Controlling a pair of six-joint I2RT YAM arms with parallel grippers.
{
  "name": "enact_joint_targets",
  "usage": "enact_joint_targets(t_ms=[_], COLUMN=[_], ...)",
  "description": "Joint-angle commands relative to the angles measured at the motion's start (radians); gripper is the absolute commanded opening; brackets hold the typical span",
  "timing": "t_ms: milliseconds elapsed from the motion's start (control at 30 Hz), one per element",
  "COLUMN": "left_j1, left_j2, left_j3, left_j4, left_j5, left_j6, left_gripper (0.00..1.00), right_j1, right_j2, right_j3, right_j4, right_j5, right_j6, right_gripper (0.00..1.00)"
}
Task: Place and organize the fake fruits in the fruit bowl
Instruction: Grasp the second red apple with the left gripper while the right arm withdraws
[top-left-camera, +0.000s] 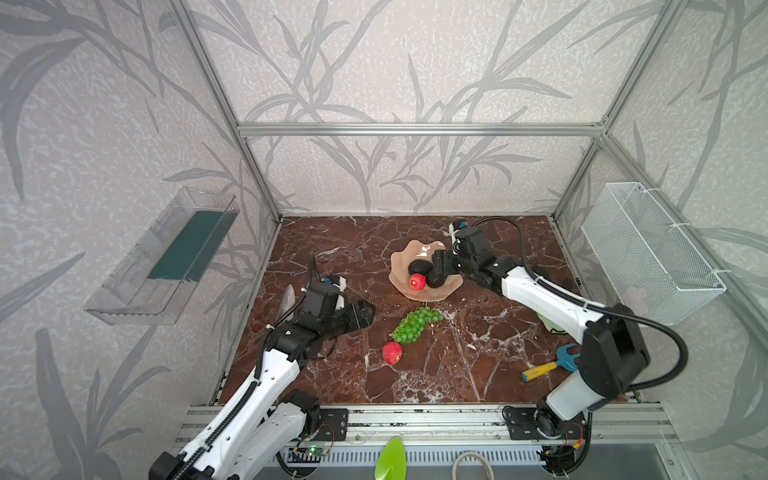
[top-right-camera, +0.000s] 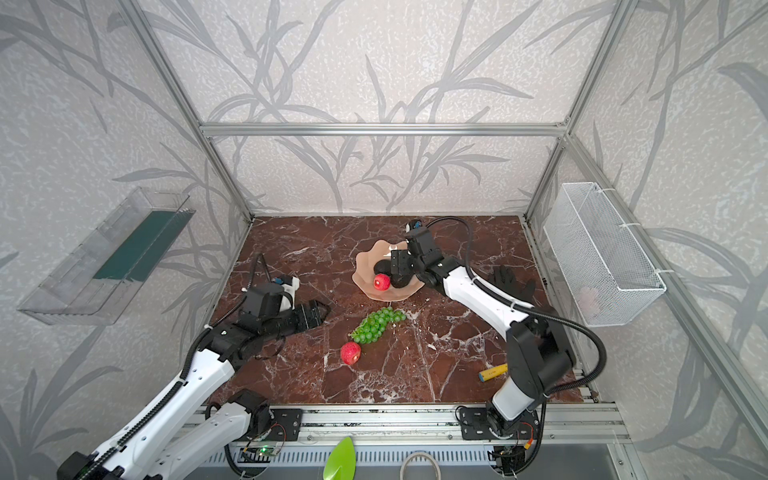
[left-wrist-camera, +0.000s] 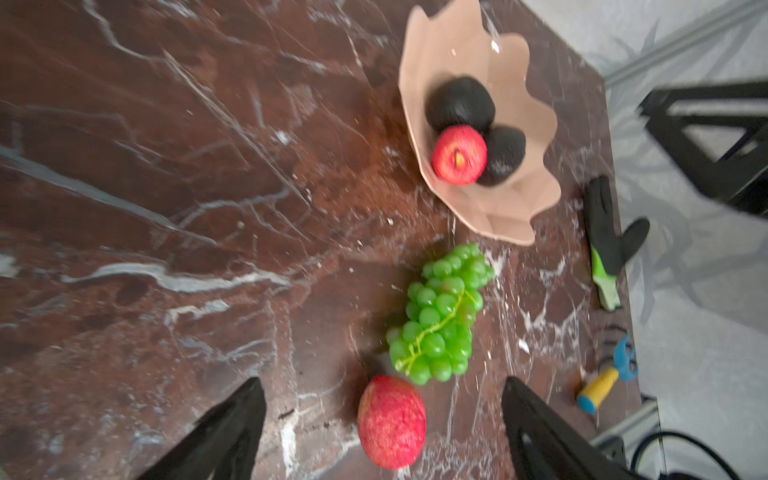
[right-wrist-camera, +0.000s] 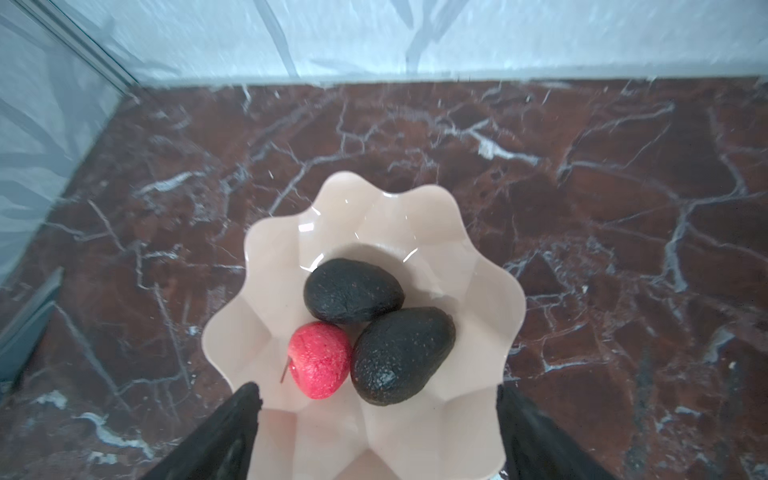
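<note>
I've got the fruit bowl (top-left-camera: 404, 257) mid-table toward the back, with two avocados (right-wrist-camera: 353, 291) and a strawberry (right-wrist-camera: 319, 359) in it, all touching. Grapes (top-left-camera: 415, 324) lie just in front of the bowl, the second strawberry (top-left-camera: 392, 352) just in front of them. Toy tool (top-left-camera: 548, 365) front right.

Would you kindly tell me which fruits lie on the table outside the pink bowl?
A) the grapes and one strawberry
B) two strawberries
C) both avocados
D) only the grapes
A: the grapes and one strawberry lie on the table, while the bowl holds the other strawberry and two avocados.
</note>
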Motion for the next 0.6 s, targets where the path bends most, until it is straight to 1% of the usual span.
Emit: enact_joint_targets(t_ms=[0, 133, 333, 433, 567], left_j1=[-0.088, -0.196, -0.329, -0.369, -0.389], left_j2=[0.013, 0.050, 0.146, 0.222, 0.319], left_j3=[-0.030, -0.038, -0.025, -0.006, 0.025], left_j4=[-0.073, -0.083, -0.057, -0.048, -0.060], left_j5=[-0.030, -0.053, -0.108, -0.136, -0.134], left_j6=[-0.007, -0.002, 0.027, 0.037, 0.050], left_gripper=[0.89, 0.90, 0.91, 0.91, 0.91], right_j1=[-0.004, -0.004, -0.005, -0.005, -0.006], right_j2=[-0.079, -0.154, -0.204, -0.224, -0.254], right_j3=[-0.077, -0.156, -0.233, -0.259, -0.285], right_j4=[0.062, 0.073, 0.083, 0.088, 0.091], right_j5=[0.034, 0.057, 0.063, 0.063, 0.076], right_j6=[0.002, 0.008, 0.008, 0.012, 0.006], right_gripper=[0.89, 0.90, 0.91, 0.91, 0.91])
